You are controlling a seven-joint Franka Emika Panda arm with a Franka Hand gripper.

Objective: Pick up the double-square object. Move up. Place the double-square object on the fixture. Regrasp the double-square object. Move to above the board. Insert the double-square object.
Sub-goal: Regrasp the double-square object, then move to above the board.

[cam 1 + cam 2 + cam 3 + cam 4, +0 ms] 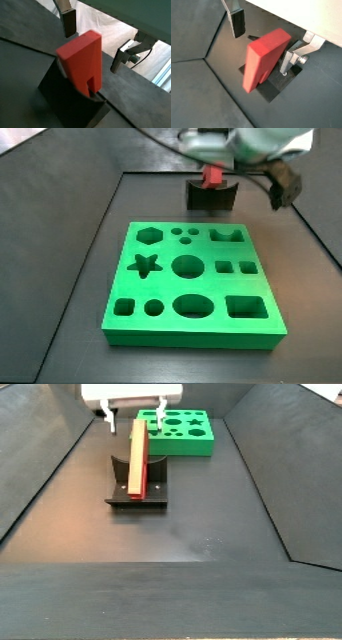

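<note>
The red double-square object (81, 59) (263, 61) stands tilted in the dark fixture (65, 96) (138, 492), its slotted prong end down in the notch. My gripper (95, 40) (264, 41) is open and straddles the block's upper end. One finger (69, 22) and the other finger (123, 56) each stand apart from the red faces, touching nothing. In a side view the block (138, 456) leans toward the green board (182, 432), and the gripper (134, 422) hangs over its top. The board (194, 278) lies flat with cut-out holes.
Sloping dark walls (54, 474) enclose the floor on both sides. The fixture (210, 196) sits just beyond the board's far edge. A white backdrop (100, 22) shows behind the fingers.
</note>
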